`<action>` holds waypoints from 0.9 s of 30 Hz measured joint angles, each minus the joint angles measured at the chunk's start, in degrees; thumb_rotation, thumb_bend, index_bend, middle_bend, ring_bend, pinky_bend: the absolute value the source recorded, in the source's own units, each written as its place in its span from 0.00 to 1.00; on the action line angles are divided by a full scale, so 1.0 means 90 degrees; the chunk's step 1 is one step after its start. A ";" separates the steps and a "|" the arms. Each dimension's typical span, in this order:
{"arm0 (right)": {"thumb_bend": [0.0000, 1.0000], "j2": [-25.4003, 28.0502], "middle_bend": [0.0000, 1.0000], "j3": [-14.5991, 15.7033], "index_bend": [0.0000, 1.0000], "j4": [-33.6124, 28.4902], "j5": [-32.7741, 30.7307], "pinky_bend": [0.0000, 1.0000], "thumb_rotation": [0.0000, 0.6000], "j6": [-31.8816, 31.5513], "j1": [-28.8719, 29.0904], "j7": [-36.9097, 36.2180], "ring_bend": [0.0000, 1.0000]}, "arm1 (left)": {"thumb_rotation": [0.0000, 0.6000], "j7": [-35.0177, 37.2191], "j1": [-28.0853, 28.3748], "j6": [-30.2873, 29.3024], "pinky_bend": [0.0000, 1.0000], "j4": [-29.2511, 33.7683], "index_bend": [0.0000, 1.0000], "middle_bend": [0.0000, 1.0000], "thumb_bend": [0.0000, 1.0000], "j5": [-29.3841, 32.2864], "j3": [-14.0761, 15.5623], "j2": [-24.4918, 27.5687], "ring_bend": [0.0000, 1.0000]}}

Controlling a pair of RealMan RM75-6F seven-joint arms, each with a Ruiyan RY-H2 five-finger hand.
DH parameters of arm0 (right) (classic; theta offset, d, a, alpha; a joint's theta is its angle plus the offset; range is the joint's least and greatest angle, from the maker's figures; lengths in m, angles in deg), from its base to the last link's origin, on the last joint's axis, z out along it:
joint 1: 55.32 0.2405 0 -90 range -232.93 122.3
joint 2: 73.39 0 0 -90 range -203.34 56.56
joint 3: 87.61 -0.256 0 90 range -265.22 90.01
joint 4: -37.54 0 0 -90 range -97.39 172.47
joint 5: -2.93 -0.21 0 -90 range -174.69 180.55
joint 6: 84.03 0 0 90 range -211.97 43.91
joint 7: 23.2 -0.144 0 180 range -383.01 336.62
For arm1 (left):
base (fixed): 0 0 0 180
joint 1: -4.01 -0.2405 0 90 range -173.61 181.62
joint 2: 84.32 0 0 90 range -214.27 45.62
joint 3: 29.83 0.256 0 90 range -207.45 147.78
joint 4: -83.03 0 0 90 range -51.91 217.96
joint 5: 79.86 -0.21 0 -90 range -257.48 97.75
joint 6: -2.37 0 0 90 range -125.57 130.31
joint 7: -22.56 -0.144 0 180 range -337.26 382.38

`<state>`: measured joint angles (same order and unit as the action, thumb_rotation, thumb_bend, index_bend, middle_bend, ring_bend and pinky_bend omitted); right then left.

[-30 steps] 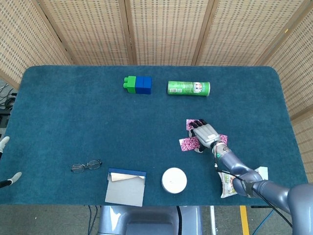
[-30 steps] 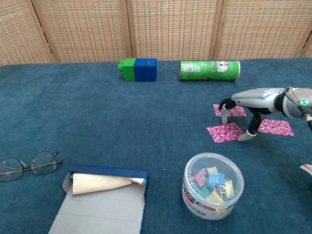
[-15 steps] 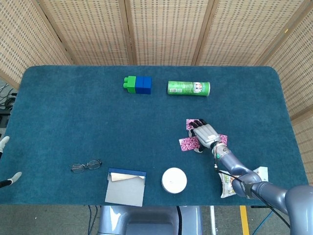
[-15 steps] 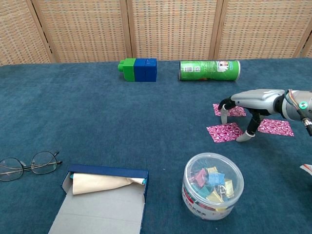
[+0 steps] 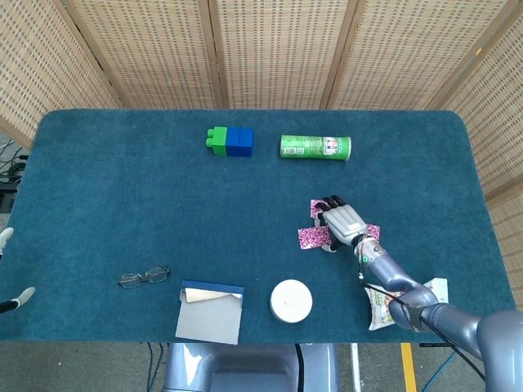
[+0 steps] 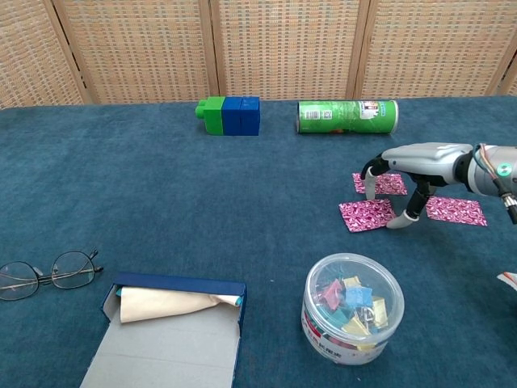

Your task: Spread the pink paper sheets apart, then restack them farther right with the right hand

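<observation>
Blue tabletop (image 6: 161,202) carries three pink sheets (image 6: 365,215), already spread; restacking remains. Right hand (image 6: 408,166) arches over them, fingers (image 6: 400,220) spread, holding nothing, touching the sheet at nine o'clock.

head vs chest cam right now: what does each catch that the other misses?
Head only: the left hand at the table's far left edge, and a snack packet beneath the right arm. Chest only: coloured clips inside the clear tub, and the right hand arched over the carpet on its fingertips. Both: three separate pink paper sheets, green can, glasses.
</observation>
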<state>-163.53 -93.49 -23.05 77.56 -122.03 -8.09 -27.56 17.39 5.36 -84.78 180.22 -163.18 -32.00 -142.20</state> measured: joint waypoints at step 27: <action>0.36 0.0918 0.16 0.0157 0.42 -0.0181 -0.0177 0.00 1.00 -0.0221 -0.0503 0.0175 0.00 | 0.93 0.0036 0.0015 -0.0002 0.00 -0.0003 0.02 0.00 0.11 -0.0111 0.0024 -0.0015 0.00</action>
<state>-155.27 -92.08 -24.67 75.97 -124.01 -12.62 -25.99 17.71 5.49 -84.80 180.19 -164.18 -31.78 -142.34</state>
